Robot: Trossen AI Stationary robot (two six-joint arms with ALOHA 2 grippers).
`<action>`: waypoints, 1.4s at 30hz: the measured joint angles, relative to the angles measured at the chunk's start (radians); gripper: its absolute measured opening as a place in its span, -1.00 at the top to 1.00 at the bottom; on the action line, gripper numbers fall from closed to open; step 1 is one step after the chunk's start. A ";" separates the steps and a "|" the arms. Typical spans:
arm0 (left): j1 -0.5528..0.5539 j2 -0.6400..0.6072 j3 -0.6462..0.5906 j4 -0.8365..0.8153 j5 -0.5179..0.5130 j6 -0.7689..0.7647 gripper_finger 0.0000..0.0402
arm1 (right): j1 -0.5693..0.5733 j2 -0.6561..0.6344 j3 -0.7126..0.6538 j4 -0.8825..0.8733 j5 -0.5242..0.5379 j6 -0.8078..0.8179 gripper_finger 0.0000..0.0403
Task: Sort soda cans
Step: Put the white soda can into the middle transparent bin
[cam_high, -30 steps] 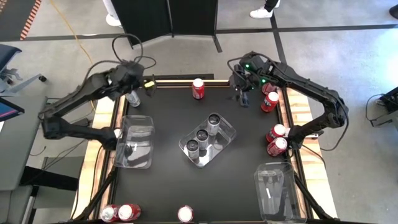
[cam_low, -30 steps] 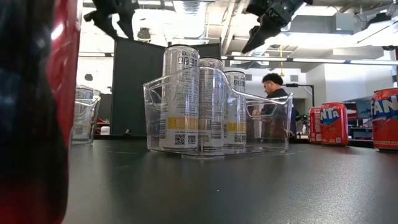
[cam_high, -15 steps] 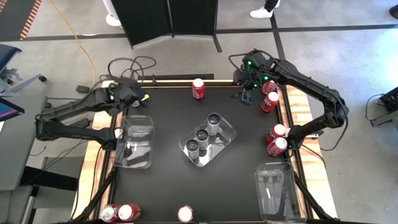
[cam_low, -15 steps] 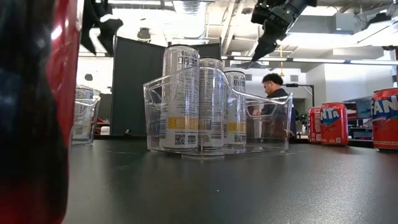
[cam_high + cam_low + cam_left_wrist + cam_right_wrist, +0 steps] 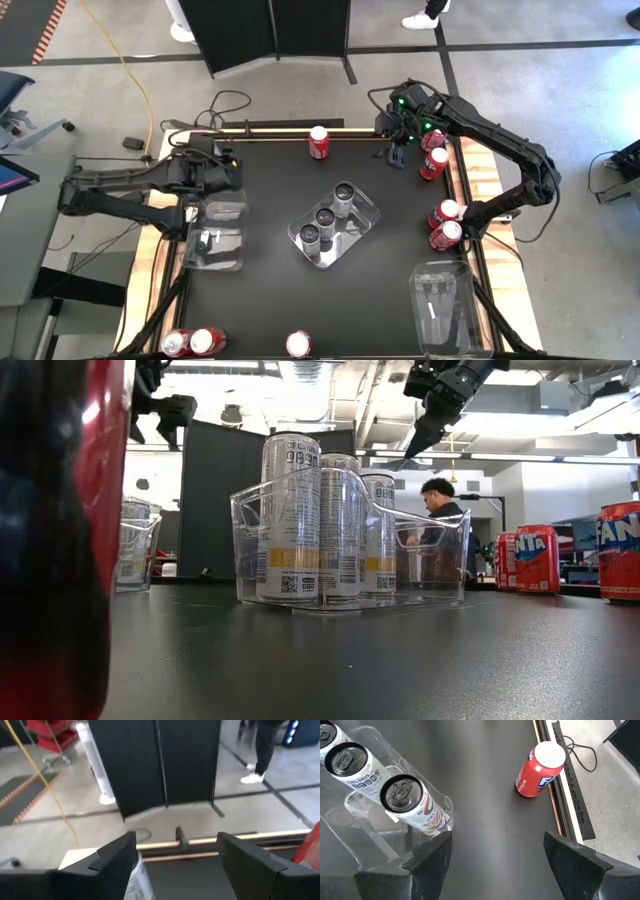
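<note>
Three silver cans (image 5: 327,218) upright in centre tray (image 5: 368,224); red cans (image 5: 440,222) right of tray. Left gripper (image 5: 232,170) left of tray, fingers apart, empty. Right gripper (image 5: 396,155) beyond tray, fingers apart, empty.

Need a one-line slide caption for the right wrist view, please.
Open right gripper above the table, looking past its fingers at silver cans in a clear tray and one red can.
</note>
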 joint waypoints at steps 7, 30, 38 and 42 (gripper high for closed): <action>-0.085 0.070 0.000 0.057 -0.086 0.060 -0.26 | 0.000 0.000 0.000 0.000 0.000 0.000 -0.64; 0.307 0.220 0.587 -0.315 0.434 0.582 -0.25 | 0.000 0.000 0.000 0.002 -0.002 -0.002 -0.64; 0.555 0.453 0.863 -0.506 0.693 0.663 -0.25 | 0.000 0.000 0.000 0.003 -0.002 -0.002 -0.64; 0.687 0.528 0.866 -0.503 0.774 0.717 -0.25 | 0.000 0.000 0.000 0.002 -0.002 -0.002 -0.64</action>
